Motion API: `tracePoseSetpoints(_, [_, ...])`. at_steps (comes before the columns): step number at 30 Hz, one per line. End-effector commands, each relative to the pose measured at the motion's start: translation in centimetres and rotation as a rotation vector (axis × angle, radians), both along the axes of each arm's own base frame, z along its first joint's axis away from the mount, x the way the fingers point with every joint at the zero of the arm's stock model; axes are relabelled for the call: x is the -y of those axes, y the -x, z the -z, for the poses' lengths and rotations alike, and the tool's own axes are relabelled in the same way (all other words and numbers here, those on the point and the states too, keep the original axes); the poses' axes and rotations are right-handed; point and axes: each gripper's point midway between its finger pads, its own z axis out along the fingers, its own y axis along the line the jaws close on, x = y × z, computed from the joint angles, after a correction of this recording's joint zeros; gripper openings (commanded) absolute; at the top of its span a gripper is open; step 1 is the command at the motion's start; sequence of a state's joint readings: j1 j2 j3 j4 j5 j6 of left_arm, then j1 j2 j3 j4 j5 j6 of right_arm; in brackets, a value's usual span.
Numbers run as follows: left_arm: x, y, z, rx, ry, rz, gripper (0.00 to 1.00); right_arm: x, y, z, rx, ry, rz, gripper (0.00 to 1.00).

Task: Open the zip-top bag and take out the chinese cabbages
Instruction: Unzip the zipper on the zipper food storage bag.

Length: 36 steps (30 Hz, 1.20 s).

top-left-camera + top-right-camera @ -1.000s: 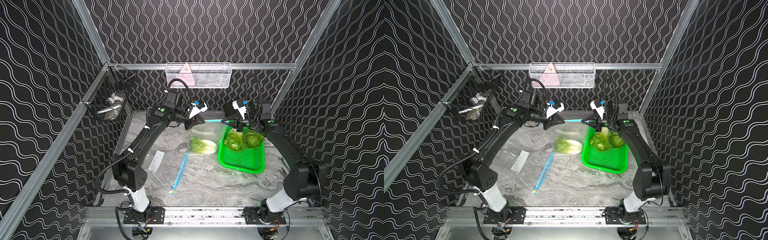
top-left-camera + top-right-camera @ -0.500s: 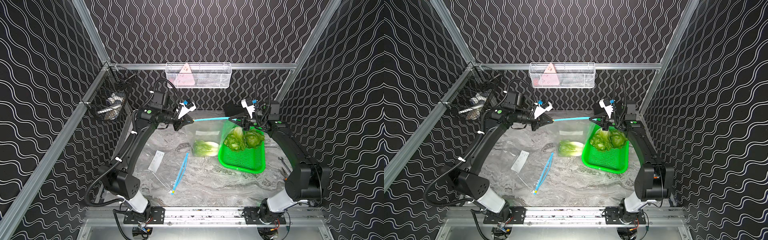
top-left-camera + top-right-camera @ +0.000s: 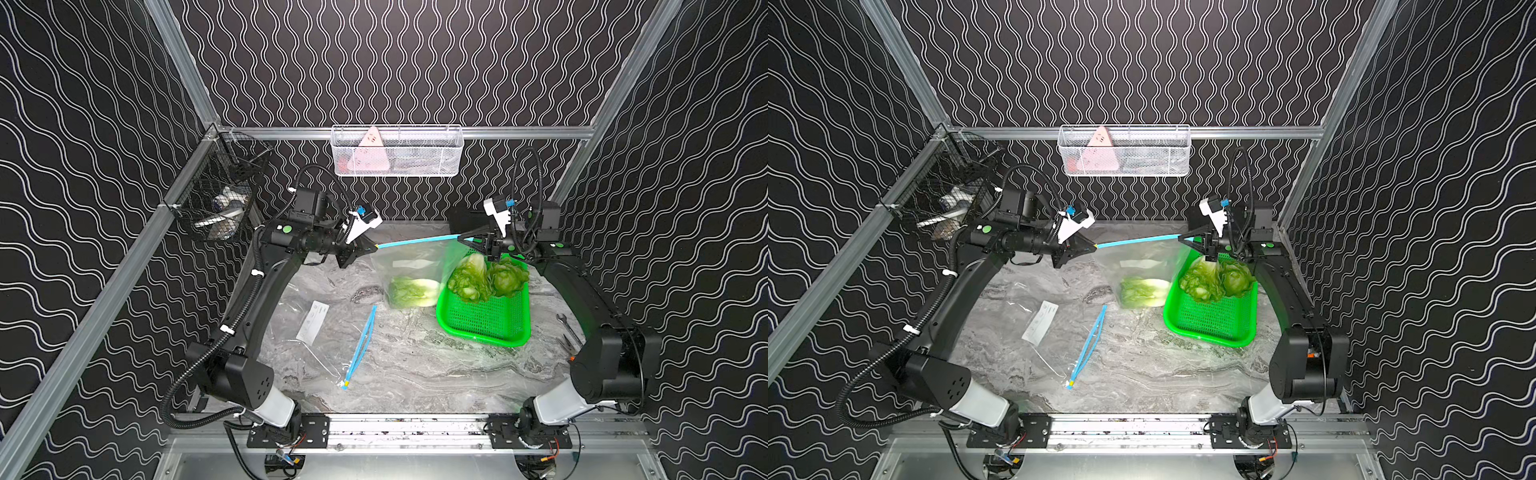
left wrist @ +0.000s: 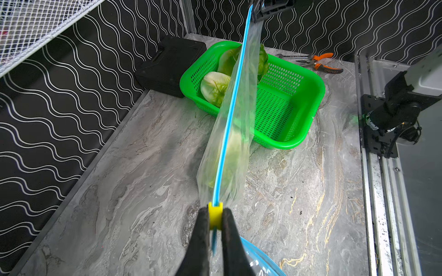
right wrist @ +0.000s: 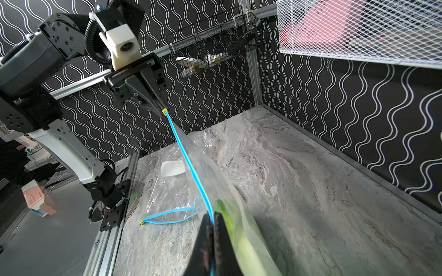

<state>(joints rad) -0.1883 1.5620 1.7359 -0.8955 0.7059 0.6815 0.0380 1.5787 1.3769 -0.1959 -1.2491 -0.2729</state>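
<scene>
Left tool (image 4: 215, 216): clamped on the yellow slider (image 4: 215, 213) at one end of the blue zip strip (image 3: 415, 242).
Right tool (image 5: 212, 216): pinched together on the opposite end of the strip, above the back of the green basket (image 3: 482, 337).
Zip-top bag (image 3: 409, 266): hung from the strip, which was drawn taut between both tools over the worktop (image 3: 415, 374).
Chinese cabbages: one cabbage (image 3: 413, 291) lay in the bag's bottom, just beside the basket. Two others (image 3: 469, 278) sat in the basket.
Mouth: the strip read as a single line and was not visibly parted.
Step, as judged: running the slider to open the seal.
Doing it well: anchor with the right tool and draw the slider straight along the strip. Even tension should stop the film bunching.
Risk: the cabbage's weight could drag the strip from a pinch.
</scene>
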Motion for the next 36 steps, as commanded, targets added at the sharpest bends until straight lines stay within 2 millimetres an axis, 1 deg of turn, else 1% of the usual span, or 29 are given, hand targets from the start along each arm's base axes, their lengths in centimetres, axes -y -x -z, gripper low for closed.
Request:
tracePoseSetpoints(1, [-0.2, 0.1, 0.4, -0.036, -0.002, 0.003, 0.00, 0.1, -0.1, -0.7, 0.045, 0.011, 0.009, 0.00])
tracePoseSetpoints(5, [1.3, 0.2, -0.2, -0.032, 0.035, 0.042, 0.00, -1.0, 0.6, -0.8, 0.051, 0.021, -0.027, 0.00])
tracePoseSetpoints(12, [4.6, -0.2, -0.1, -0.025, 0.023, 0.098, 0.00, -3.7, 1.8, -0.8, 0.060, 0.040, -0.095, 0.00])
tracePoseSetpoints(15, [5.3, -0.3, -0.1, -0.024, 0.019, 0.112, 0.00, -4.3, 2.0, -0.7, 0.057, 0.049, -0.109, 0.00])
tracePoseSetpoints(17, [5.2, -0.2, -0.1, -0.016, 0.015, 0.104, 0.00, -4.3, 1.9, -0.2, 0.051, 0.060, -0.103, 0.00])
tracePoseSetpoints(20, [4.2, 0.3, -0.2, 0.021, 0.000, 0.084, 0.00, -2.7, 1.8, 0.2, 0.059, 0.086, -0.061, 0.00])
tracePoseSetpoints(22, [3.4, 0.6, -0.8, 0.051, 0.006, 0.067, 0.00, -1.6, 1.6, 0.1, 0.058, 0.074, -0.035, 0.00])
tracePoseSetpoints(24, [2.6, 0.9, -1.2, 0.055, 0.026, 0.058, 0.00, -0.5, 1.0, 0.2, 0.060, 0.067, 0.016, 0.00])
tracePoseSetpoints(26, [2.0, 1.4, -1.6, 0.058, 0.060, 0.062, 0.00, -0.1, 0.5, 0.9, 0.061, 0.095, 0.051, 0.00])
tracePoseSetpoints(27, [2.0, 1.7, -1.8, 0.065, 0.071, 0.074, 0.00, 0.0, 0.5, 1.3, 0.060, 0.114, 0.053, 0.00])
tracePoseSetpoints(29, [2.0, 2.3, -1.4, 0.077, 0.068, 0.098, 0.00, 0.0, 0.8, 1.7, 0.067, 0.136, 0.029, 0.00])
tracePoseSetpoints(31, [2.1, 2.5, -0.9, 0.084, 0.058, 0.120, 0.00, -0.4, 1.4, 1.7, 0.110, 0.142, -0.010, 0.00])
tracePoseSetpoints(33, [2.3, 3.1, -0.2, 0.103, 0.041, 0.185, 0.00, -1.0, 1.8, 1.5, 0.154, 0.137, -0.039, 0.00])
tracePoseSetpoints(36, [2.7, 3.6, -0.2, 0.122, 0.049, 0.243, 0.00, -1.9, 2.7, 1.4, 0.173, 0.142, -0.090, 0.00])
